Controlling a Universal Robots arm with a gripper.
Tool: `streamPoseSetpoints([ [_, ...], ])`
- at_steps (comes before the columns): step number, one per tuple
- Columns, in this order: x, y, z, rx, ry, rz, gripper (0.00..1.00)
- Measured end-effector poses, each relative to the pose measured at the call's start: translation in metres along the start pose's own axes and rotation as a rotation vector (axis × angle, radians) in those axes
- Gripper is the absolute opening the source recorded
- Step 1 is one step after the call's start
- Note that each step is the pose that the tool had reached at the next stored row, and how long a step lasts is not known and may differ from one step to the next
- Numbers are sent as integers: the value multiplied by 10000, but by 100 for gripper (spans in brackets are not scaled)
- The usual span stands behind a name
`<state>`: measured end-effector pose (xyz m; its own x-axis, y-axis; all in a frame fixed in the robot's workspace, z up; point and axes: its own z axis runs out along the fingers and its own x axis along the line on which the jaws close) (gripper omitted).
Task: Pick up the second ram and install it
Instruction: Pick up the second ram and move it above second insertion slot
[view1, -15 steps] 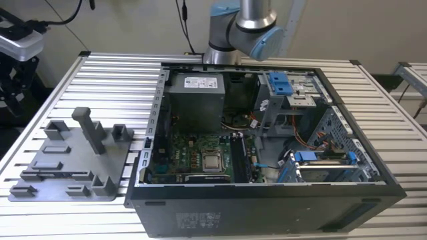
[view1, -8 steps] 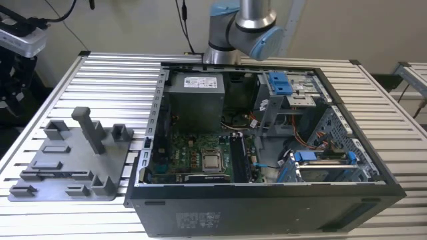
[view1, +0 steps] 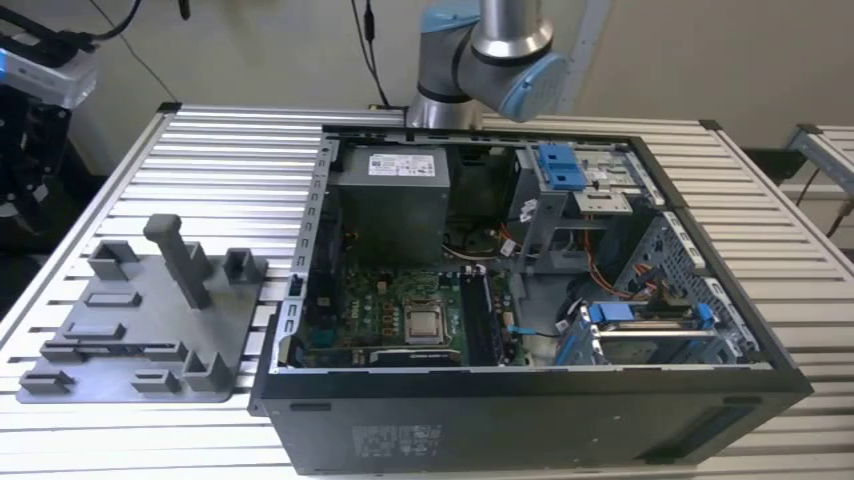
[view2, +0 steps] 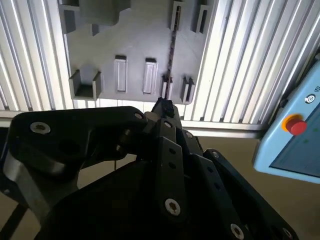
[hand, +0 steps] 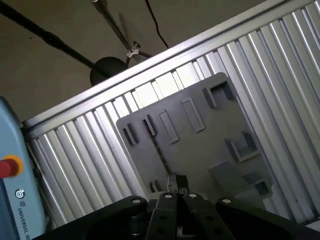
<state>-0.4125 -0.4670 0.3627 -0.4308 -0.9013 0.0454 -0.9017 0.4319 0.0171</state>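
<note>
The relation that matters here is the line from the claw (view2: 164, 106) to the second ram (view2: 172, 50). In the second wrist view the ram is a thin dark strip, edge-on, standing in the grey fixture plate (view2: 135, 42) between two pairs of small upright guides. Its near end sits right at the claw's tip in the picture. Its long axis runs straight on away from that tip, so claw and ram lie along one line, not across each other. The first wrist view agrees: the same dark strip (hand: 159, 154) leads across the plate to the claw (hand: 175, 182). The strip runs alongside the slats of the desk (view2: 235, 60), so I judge that in the exterior view it lies on the 9-to-3 line.

The claw stands shut, and it has hold of nothing. Its tip overlaps the ram's end in both wrist views, and I cannot say whether they are touching or apart. The ram looks seated in its guides, not lifted.

In the exterior view the plate (view1: 134, 320) lies on the desk at 9 o'clock from the open computer case (view1: 534, 425), just beside it. The arm (view1: 501, 55) rises at the case's 12 o'clock.
</note>
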Motion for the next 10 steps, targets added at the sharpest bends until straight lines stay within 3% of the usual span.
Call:
streamPoseSetpoints([
  [6, 0, 0, 0, 34, 12, -753, 11],
  [10, 0, 0, -1, 70, -2, -996, 11],
])
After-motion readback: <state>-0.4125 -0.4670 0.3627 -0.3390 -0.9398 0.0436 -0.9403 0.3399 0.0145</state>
